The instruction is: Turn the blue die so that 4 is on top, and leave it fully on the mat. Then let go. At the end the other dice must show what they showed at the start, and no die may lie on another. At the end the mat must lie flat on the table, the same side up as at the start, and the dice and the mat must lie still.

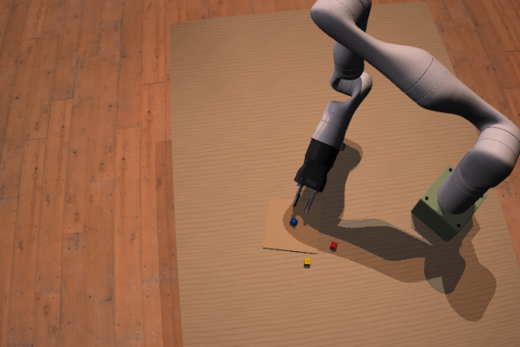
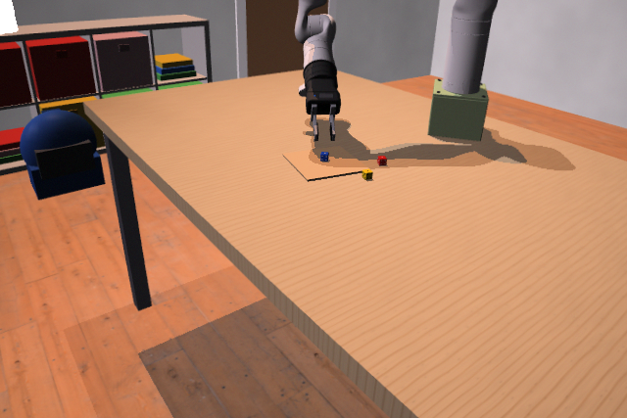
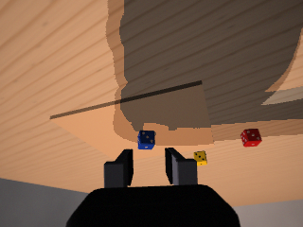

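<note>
Blue cube-shaped die with white pips (image 1: 293, 222) (image 2: 324, 156) (image 3: 146, 140) sat on the thin tan square mat (image 1: 279, 229) (image 2: 309, 167) (image 3: 166, 113), already where it had to end up. Black two-finger gripper (image 1: 304, 209) (image 2: 324, 138) (image 3: 149, 161) hovered above, jaws about half open and holding nothing, probably to leave room around the die without bumping anything
</note>
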### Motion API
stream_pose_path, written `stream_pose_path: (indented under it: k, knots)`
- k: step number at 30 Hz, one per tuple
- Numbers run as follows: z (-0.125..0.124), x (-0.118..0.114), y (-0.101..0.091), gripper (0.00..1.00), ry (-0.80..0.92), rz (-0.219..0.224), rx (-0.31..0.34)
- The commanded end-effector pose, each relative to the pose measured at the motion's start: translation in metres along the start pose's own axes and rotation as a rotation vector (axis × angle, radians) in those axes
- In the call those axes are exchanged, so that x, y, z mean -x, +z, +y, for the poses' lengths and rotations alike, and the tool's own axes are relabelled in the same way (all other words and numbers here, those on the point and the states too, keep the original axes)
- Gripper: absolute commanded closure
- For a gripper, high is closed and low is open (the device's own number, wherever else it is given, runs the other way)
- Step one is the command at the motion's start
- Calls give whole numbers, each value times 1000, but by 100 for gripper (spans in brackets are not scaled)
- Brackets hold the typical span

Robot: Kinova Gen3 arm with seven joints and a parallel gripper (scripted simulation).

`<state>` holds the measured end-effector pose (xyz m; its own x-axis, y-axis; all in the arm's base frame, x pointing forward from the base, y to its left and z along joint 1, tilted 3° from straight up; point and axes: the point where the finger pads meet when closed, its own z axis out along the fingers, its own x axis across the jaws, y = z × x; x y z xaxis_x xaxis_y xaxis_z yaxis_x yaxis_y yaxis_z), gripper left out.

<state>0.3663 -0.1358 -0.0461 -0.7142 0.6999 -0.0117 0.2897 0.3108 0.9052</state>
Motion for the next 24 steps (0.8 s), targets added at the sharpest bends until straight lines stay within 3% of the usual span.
stream_pose_path:
  k: [1, 15, 24]
  knots:
    - [7, 2, -4, 36, -5, -3, 0]
    - [48, 1, -26, 36, -5, -3, 0]
    - [52, 1, -27, 36, -5, -3, 0]
